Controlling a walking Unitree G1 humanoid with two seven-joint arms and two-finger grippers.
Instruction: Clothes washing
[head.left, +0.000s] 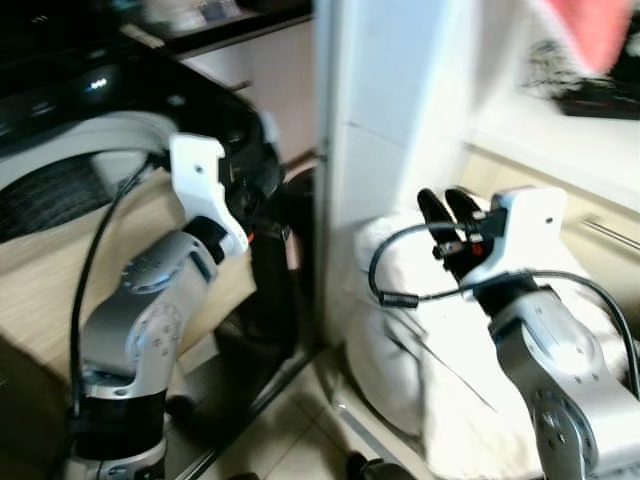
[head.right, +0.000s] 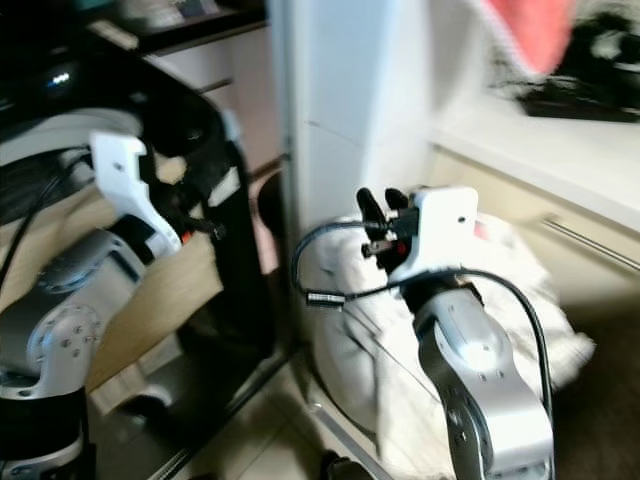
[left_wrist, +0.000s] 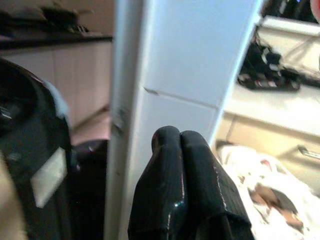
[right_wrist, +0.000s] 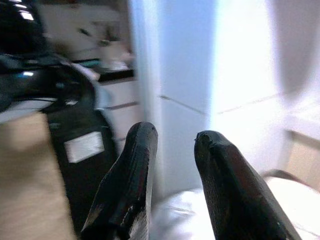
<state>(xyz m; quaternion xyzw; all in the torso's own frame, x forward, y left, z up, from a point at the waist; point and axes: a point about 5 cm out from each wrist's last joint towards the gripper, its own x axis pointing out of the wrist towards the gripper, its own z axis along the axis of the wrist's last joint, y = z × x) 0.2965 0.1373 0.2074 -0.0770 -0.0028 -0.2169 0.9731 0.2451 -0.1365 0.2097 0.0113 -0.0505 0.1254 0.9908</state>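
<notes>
Two silver arms are raised in front of the robot, one on each side of a tall white pillar (head.left: 385, 150). The left gripper (left_wrist: 186, 150) is up beside the black washing machine (head.left: 215, 120), and its jaws are clenched tight together with nothing between them. The right gripper (right_wrist: 172, 145) is on the other side of the pillar, and its jaws are released, with a gap between the two black fingers (right_wrist: 137, 165) and nothing in the gap. The task's thing is a big pile of white laundry (head.left: 420, 350). It sits just beside the pillar, and below the right gripper. The right gripper is above the pile and I cannot tell if it touches it. In the left wrist view some brown and dark bits show in the white pile. The washing machine stands to the left of the pillar, with a pale wooden panel (head.left: 60, 270) near it. A white shelf (head.left: 560, 140) runs along behind the pile, and a pink cloth (head.left: 595, 30) hangs at the top right corner. The pictures are blurry.
</notes>
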